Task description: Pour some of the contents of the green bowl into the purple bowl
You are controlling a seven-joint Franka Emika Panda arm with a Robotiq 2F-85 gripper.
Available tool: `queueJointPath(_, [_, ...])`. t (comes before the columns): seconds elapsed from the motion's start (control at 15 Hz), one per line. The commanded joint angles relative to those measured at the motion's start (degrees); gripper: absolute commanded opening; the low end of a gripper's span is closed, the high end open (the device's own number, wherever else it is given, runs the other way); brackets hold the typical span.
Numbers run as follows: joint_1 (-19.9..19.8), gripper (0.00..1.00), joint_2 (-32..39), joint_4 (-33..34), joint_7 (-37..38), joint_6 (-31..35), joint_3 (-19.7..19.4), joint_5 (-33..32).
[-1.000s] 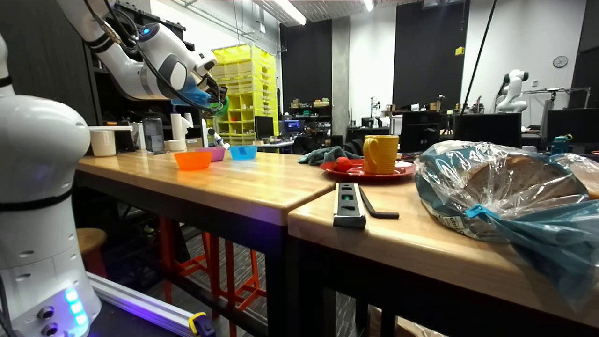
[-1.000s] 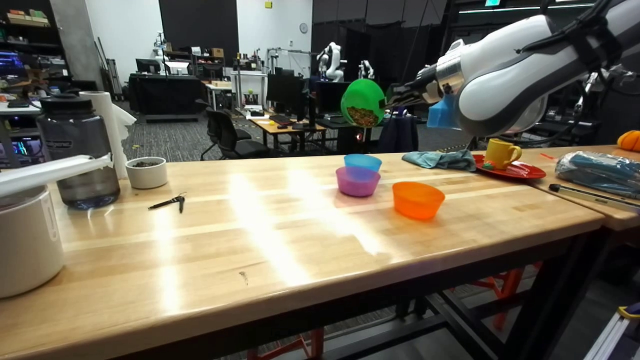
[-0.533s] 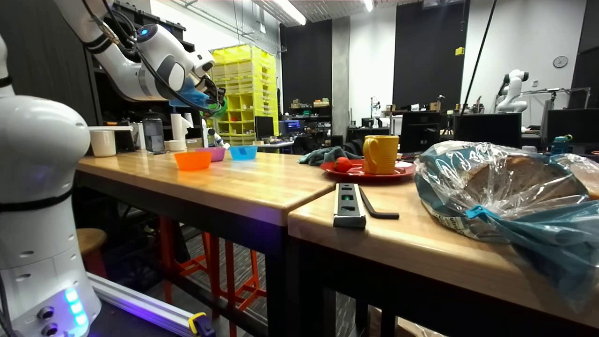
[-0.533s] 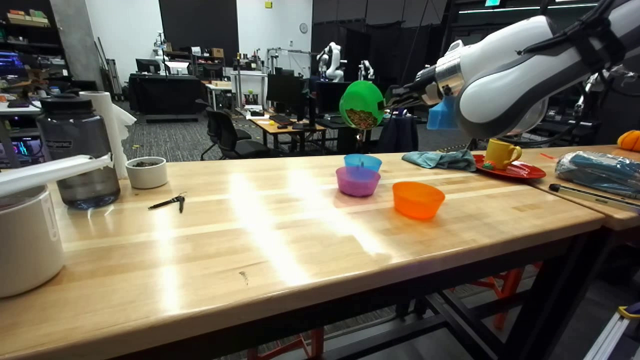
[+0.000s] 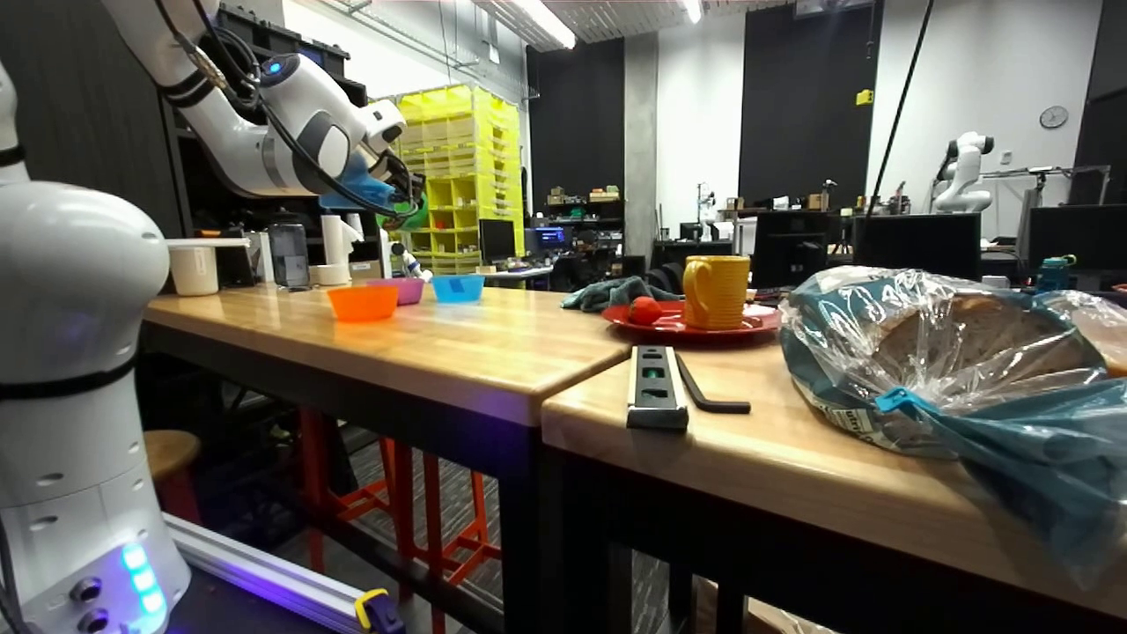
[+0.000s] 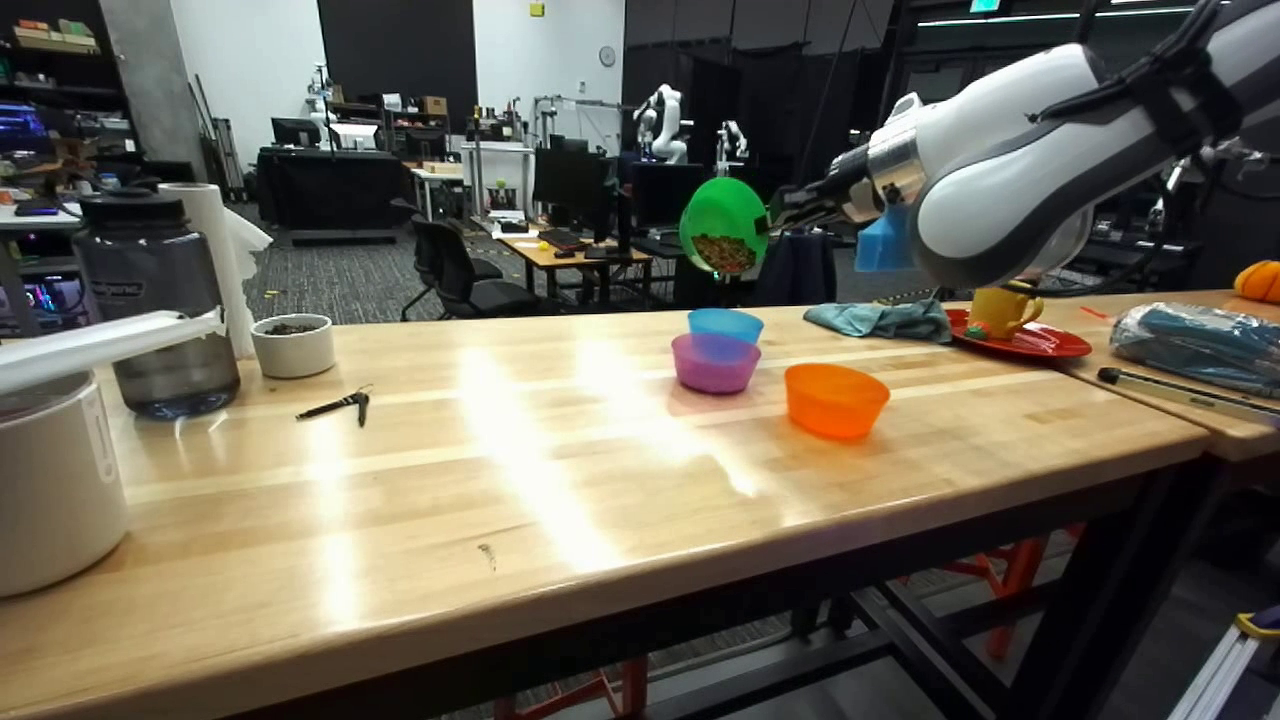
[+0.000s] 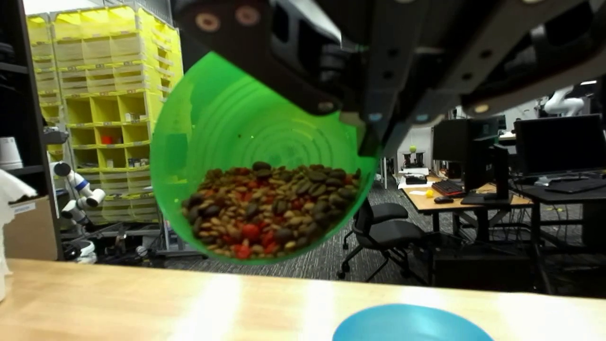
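Observation:
The green bowl point(image 6: 716, 208) is held in the air, tipped on its side with its mouth facing sideways. Brown and red bits point(image 7: 274, 208) lie along its lower wall, up to the rim, in the wrist view. My gripper point(image 7: 378, 147) is shut on the bowl's rim; it also shows in an exterior view point(image 6: 768, 222). The purple bowl point(image 6: 716, 368) stands upright on the table below the green bowl in that view. It shows partly behind the orange bowl in an exterior view point(image 5: 407, 291). Its inside cannot be seen, and it is out of the wrist view.
A blue bowl point(image 6: 738, 322) stands just behind the purple bowl, and an orange bowl point(image 6: 836, 402) stands beside it. A red plate point(image 6: 1040, 345) with a yellow mug point(image 6: 1000, 308), a cloth point(image 6: 880, 320), a white cup point(image 6: 293, 350) and a dark bottle point(image 6: 150, 300) are on the tables.
The green bowl and gripper have come down a little over the last second. The bowl stays tipped and held. The bowls on the table have not moved.

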Motion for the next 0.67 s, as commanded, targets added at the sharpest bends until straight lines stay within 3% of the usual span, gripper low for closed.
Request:
queueJointPath(0.0, [1.99,0.01,2.16,-0.12,0.08,-6.00,-1.83,-1.75])
queueJointPath(0.2, [-0.34,0.01,2.06,1.58,-1.23,-14.91,-0.74,-2.51])
queueJointPath(0.6, [3.03,0.01,-0.16,10.13,-7.97,-35.35,-4.78,0.36])
